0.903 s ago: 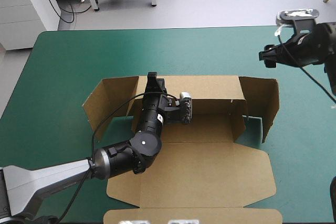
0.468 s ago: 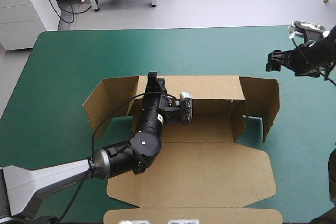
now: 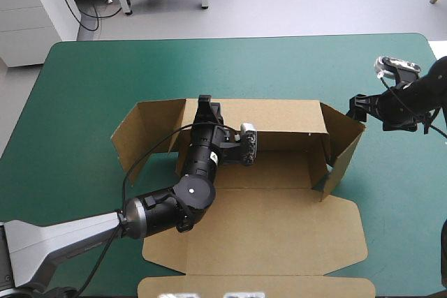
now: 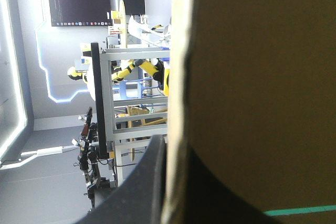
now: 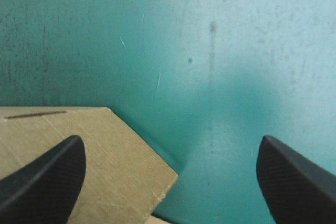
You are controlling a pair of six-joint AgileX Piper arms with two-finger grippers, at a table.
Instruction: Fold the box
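Left gripper (image 3: 204, 108) seemingly pinches the box's (image 3: 279, 228) back wall (image 3: 279, 113) (keeping it upright); right gripper (image 5: 170, 150), spread open, sits at the side flap (image 3: 343, 144).

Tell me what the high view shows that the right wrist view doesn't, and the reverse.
Only the high view: the box nearly whole, the left gripper on its back wall, the right gripper at the right side flap. Only the right wrist view: its fingers standing wide apart, one over the board's corner. Both: brown board on the teal-green cover.
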